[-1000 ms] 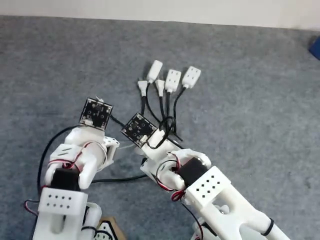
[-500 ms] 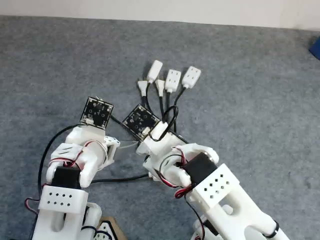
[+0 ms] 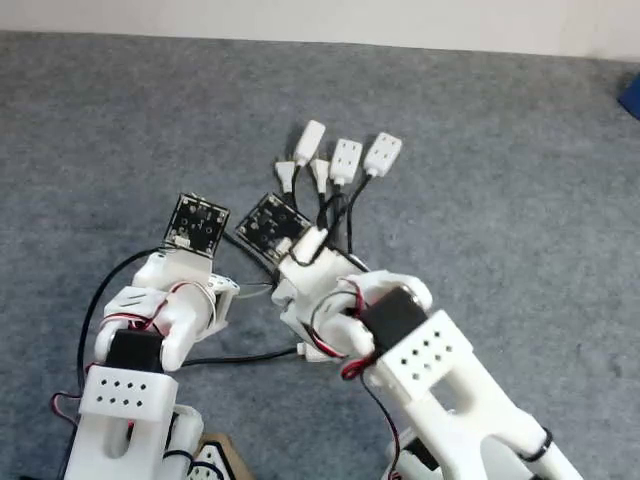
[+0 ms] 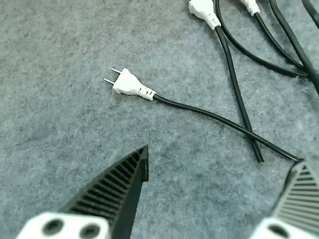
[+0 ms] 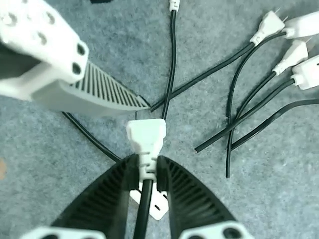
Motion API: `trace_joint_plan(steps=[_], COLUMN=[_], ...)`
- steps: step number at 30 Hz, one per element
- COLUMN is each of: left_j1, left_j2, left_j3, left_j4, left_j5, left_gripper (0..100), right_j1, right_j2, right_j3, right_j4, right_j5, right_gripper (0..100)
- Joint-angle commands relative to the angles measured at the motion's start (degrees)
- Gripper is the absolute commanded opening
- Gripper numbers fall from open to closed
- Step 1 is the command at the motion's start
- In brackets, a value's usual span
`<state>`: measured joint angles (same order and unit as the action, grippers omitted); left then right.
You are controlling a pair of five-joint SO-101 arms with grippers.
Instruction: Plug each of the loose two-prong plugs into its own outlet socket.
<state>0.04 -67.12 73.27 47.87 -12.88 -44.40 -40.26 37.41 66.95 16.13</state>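
Note:
My right gripper (image 5: 146, 162) is shut on a white two-prong plug (image 5: 146, 135), gripping it at the cord's neck just above the carpet. In the high view this plug (image 3: 311, 243) sits just short of the row of loose parts. Three white sockets (image 3: 346, 158) lie at the far end, with two small plugs (image 3: 286, 175) beside them. My left gripper (image 4: 222, 157) hangs open over the carpet. A white two-prong plug (image 4: 128, 83) lies loose beyond its fingers. One left finger (image 5: 97, 87) shows close beside the held plug.
Several black cords (image 5: 234, 107) cross the grey carpet between the arms and the sockets. A small flat white piece (image 5: 153, 205) lies under my right gripper. Two other plugs (image 5: 269, 23) lie beside sockets (image 5: 308, 74). A blue object (image 3: 631, 98) sits at the right edge.
My right arm has lifted the held plug a little higher. The left arm has hardly moved.

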Motion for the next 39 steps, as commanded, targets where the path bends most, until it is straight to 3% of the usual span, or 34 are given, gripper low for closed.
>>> trace_joint_plan(steps=[1, 5, 15, 22, 28, 31, 36, 39], left_j1=[1.36, 3.82, 1.01, 8.84, 10.15, 6.02, -7.78, -10.15], left_j2=[-0.04, -0.48, -0.48, -0.04, -0.22, -0.48, -0.22, -0.04], left_j3=[0.13, 1.63, 0.57, 1.19, 2.51, 2.15, 2.59, 4.09], left_j4=[-0.44, -0.44, -2.11, -1.67, -1.67, -2.02, -3.25, -3.69], left_j5=[-0.44, -0.53, -0.26, -0.26, -0.44, -0.44, 0.09, 0.79], left_gripper=[41, 41, 41, 41, 41, 41, 41, 41], right_j1=[0.75, 0.75, 0.75, -0.48, -0.75, -0.66, 3.74, 4.97], right_j2=[0.31, 0.75, 0.13, 0.84, 0.84, 0.84, 0.84, 0.84], right_j3=[-4.35, -4.35, -3.91, -4.44, -4.0, -3.91, -3.91, -3.91], right_j4=[0.31, 2.42, 3.82, 1.63, 1.98, 3.91, 7.25, 9.19], right_j5=[0.62, 0.97, 0.53, -0.79, -0.7, -0.53, 3.96, 9.41], right_gripper=[0.6, 0.6, 0.6, 0.6, 0.6, 0.6, 0.6, 0.6])
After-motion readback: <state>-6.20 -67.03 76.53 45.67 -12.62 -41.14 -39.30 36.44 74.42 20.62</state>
